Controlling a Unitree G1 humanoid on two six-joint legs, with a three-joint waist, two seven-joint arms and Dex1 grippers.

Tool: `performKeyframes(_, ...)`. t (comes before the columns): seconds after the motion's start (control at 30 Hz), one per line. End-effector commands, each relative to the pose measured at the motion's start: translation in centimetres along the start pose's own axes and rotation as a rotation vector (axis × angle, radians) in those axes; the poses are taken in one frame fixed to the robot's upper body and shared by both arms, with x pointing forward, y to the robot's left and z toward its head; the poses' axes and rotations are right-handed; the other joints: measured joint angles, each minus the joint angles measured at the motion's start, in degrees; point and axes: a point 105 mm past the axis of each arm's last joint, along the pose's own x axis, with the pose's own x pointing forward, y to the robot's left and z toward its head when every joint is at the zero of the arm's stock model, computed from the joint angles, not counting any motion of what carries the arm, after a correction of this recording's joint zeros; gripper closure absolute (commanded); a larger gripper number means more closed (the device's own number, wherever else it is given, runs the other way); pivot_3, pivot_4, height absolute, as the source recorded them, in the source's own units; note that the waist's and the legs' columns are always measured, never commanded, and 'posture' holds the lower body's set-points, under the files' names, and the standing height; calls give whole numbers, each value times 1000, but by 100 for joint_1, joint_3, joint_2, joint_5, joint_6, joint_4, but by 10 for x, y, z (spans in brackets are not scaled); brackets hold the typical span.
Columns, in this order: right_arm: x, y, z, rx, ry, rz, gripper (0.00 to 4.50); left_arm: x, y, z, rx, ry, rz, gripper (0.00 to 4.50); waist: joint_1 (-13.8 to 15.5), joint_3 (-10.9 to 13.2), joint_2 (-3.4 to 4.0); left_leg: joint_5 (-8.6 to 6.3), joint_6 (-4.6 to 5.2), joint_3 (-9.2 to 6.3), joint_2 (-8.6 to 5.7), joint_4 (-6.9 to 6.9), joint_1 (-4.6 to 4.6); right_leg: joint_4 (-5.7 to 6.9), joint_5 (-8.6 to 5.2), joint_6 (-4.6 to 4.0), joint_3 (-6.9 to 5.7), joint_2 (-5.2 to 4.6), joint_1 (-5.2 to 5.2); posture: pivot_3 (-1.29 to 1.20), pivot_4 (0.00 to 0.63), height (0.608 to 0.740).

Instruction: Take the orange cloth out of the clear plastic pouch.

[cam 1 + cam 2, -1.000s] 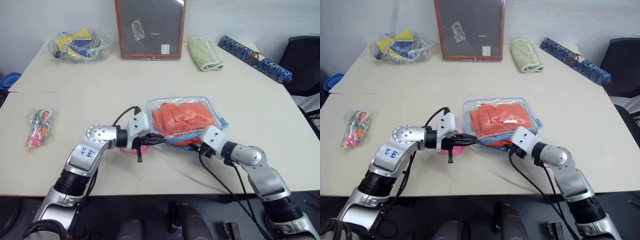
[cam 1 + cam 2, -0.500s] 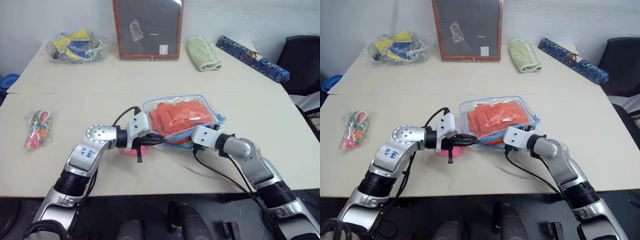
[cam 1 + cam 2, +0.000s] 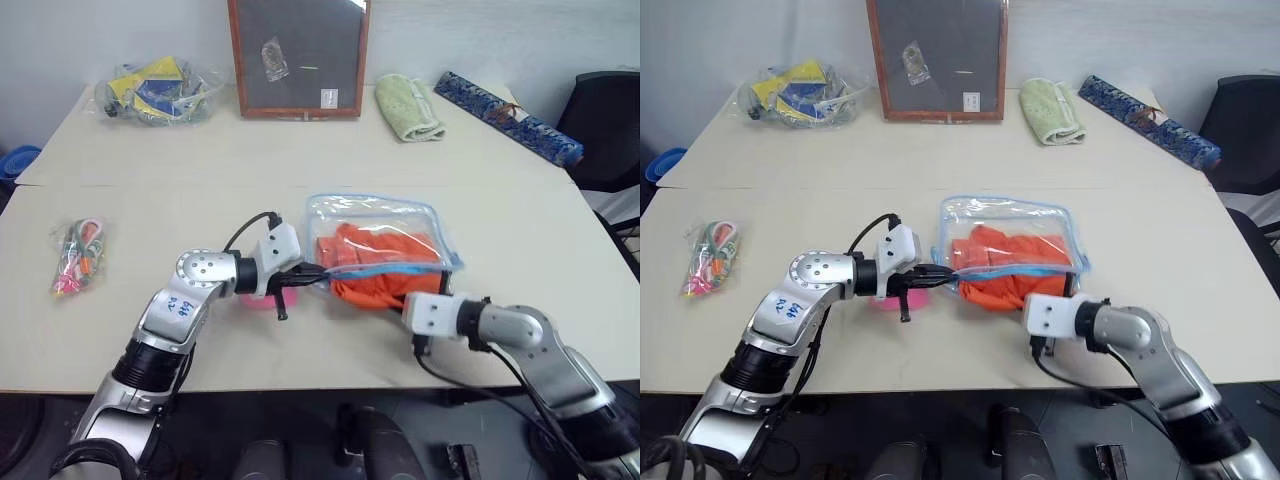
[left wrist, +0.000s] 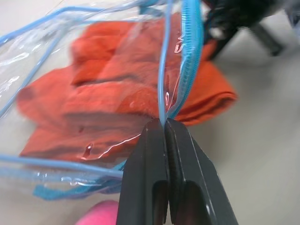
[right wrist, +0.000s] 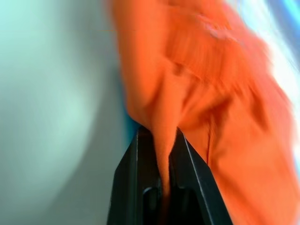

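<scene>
We see the orange cloth (image 3: 375,268) partly out of the clear plastic pouch (image 3: 380,225), bunched between both tools on the worktop (image 3: 200,170). Right tool (image 5: 159,140) is pinching a fold of cloth. Left tool (image 4: 165,129) is pressed together on the pouch's blue edging, pink plush charm (image 3: 262,298) just beneath it.

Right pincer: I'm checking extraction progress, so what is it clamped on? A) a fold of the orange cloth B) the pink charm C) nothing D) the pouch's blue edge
A: the right pincer is shut on a fold of the cloth, while the left pincer holds the pouch edge.
</scene>
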Motion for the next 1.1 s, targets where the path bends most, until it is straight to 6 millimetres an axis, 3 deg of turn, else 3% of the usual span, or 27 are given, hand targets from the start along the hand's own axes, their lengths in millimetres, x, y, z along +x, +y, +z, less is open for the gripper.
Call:
performKeyframes(0.03, -22, 24, 13, -60, -30, 159, 4455, -5, 18, 1, 33, 13, 89, 4500, 21, 0, 0, 0, 1, -1, 0, 1, 1, -10, 0, 1, -1, 3, 2, 0, 150, 740)
performKeyframes(0.13, -43, 39, 3, -66, 36, 233, 4455, -6, 27, -2, 38, 31, 122, 4500, 79, 0, 0, -1, 1, 0, -1, 0, 2, -10, 0, 1, -1, 3, 3, 0, 150, 740)
performKeyframes(0.23, -63, 38, -10, -35, 106, 218, 4455, -8, 34, -4, 41, 42, 146, 4500, 102, 0, -1, -1, 2, 3, -2, 0, 3, -10, 0, 1, 1, 3, 3, 0, 150, 740)
performKeyframes(0.4, -100, 5, -53, 21, 293, 17, 4455, -17, 35, -2, 59, 45, 132, 4500, 97, 0, -1, -1, 2, 8, -3, 1, 5, -10, 2, 3, 4, 1, 4, 0, 150, 740)
performKeyframes(0.6, -145, -38, -102, 179, 434, -331, 4455, -27, 6, -4, 127, 69, -1, 4500, 81, 0, 0, 0, 0, 14, 0, -1, 5, -6, 1, 0, 6, 2, 0, 0, 150, 740)
performKeyframes(0.77, -153, -41, -118, 266, 450, -438, 4455, -27, -5, -7, 177, 93, -51, 4500, 97, 0, 0, 2, -3, 10, 2, 0, 4, -4, -2, -5, 6, 3, 0, 0, 150, 740)
performKeyframes(0.97, -146, -54, -133, 495, 408, -674, 4455, -26, -22, -5, 218, 83, -151, 4500, 72, 1, 5, 2, -4, 14, 2, -1, 5, 3, -2, -4, 11, 2, -4, 0, 150, 740)
performKeyframes(1.1, -132, -66, -120, 629, 263, -779, 4455, -26, -13, -10, 210, 114, -107, 4500, 66, 1, 6, 4, -9, 13, 4, 0, 6, 8, -3, -6, 12, 2, -4, 0, 150, 740)
